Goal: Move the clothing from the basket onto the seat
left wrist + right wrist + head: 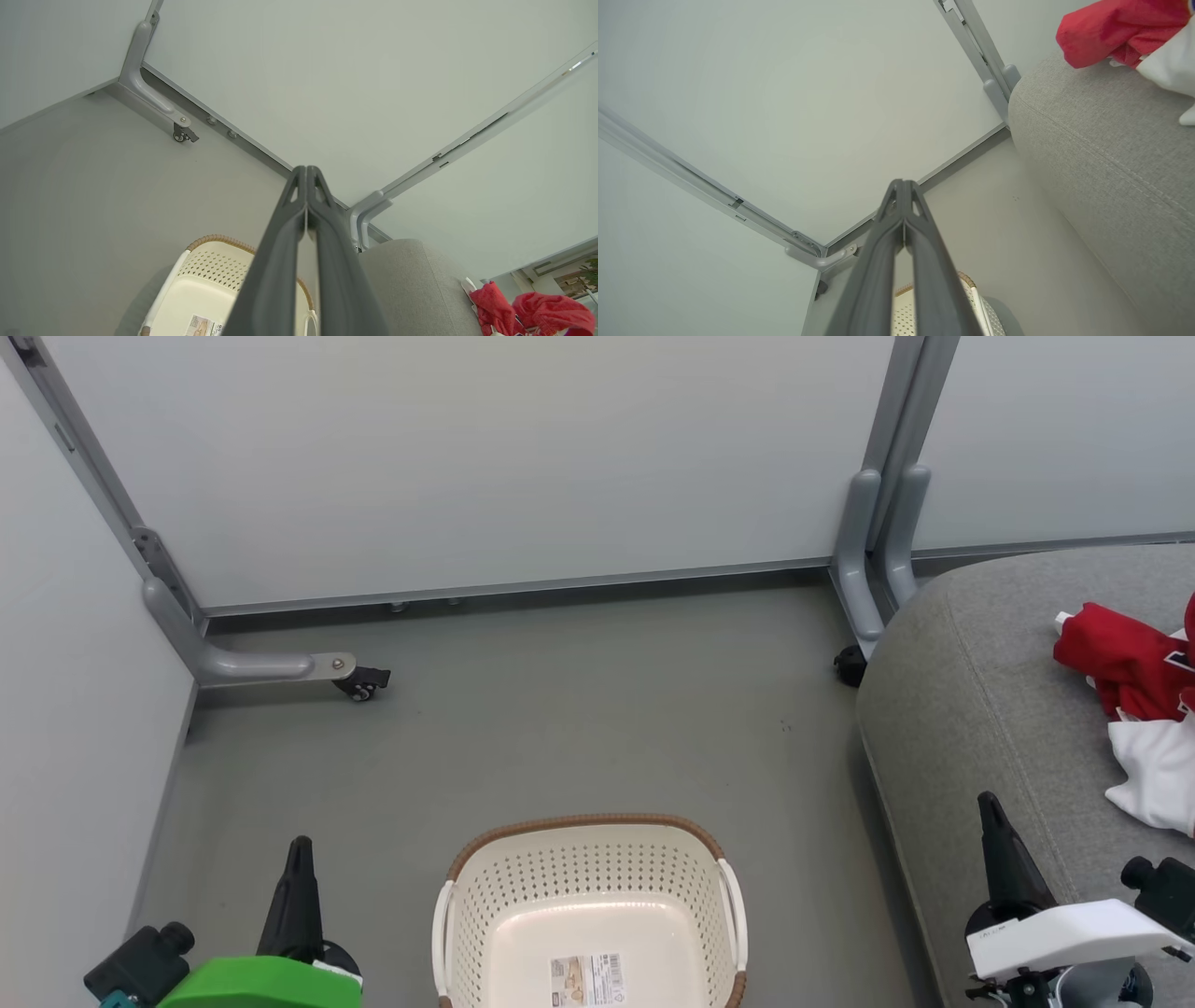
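Presently, clothing (1131, 658): red and white, lying crumpled on the seat (971, 709) and partly running off the head view's right edge, so no long axis is showing. Basket (583, 877): standing on the floor (579, 709), holding nothing but its paper label (586, 980). Right gripper (990, 807): hovering by the seat's near edge, fingers pressed together and carrying nothing; the clothing is lying ahead of it and to its right, near. Left gripper (299, 849): likewise clenched and bare, sitting to the left of the basket, well apart from the clothing. By this judgement, the transfer is still to be done.
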